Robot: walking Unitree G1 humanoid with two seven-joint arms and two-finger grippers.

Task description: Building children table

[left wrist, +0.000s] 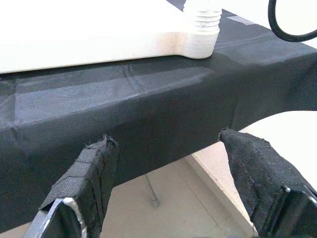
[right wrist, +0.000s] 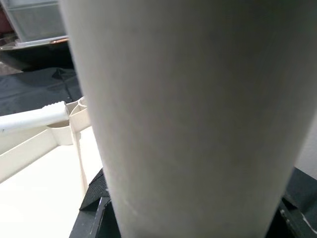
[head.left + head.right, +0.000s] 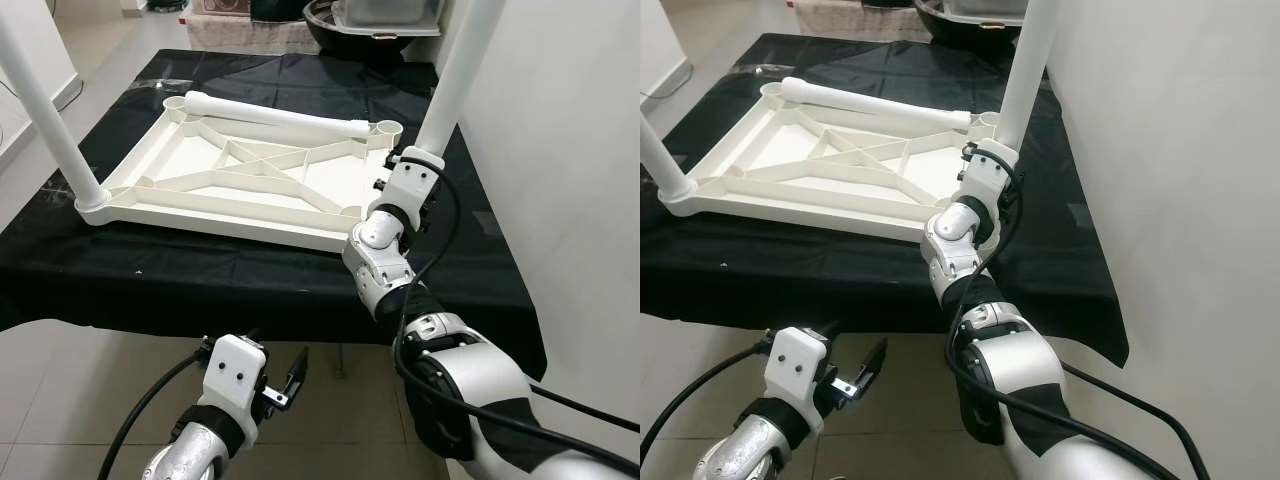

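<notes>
The children table top (image 3: 250, 175) is laid upside down on a black cloth (image 3: 200, 275) that covers a work surface, so its ribbed underside with a crossed brace is turned upward. Seen from the head camera, it takes the middle of the surface. Two white legs are upright at its corners: one leg already seated in its socket at the near left corner, at about 9 o'clock from the middle of the top, and one leg (image 3: 455, 75) not yet fully seated at the near right corner, at about 3 o'clock. A third leg (image 3: 275, 117) is laid flat along the far edge of the top, at about 12 o'clock, next to two empty round sockets.

The right gripper (image 3: 992, 170) is raised to the upright right leg, just above its socket. In the right wrist view the leg (image 2: 188, 119) is seen very near, with black finger parts at both of its sides low in the picture, so the gripper is taken to be closed around this leg.

The left gripper (image 1: 168, 148) is held low, below and in front of the near edge of the surface, at about 6 o'clock from the top. Its two black fingers (image 1: 86, 183) are spread wide apart and nothing is held between them. They are pointed toward the hanging cloth and the corner where the threaded foot of the right leg (image 1: 203, 22) is seen, but they are not touching either.

At the far end, beyond the cloth, a dark round basin (image 3: 350, 35) with a clear plastic box in it is seen.
</notes>
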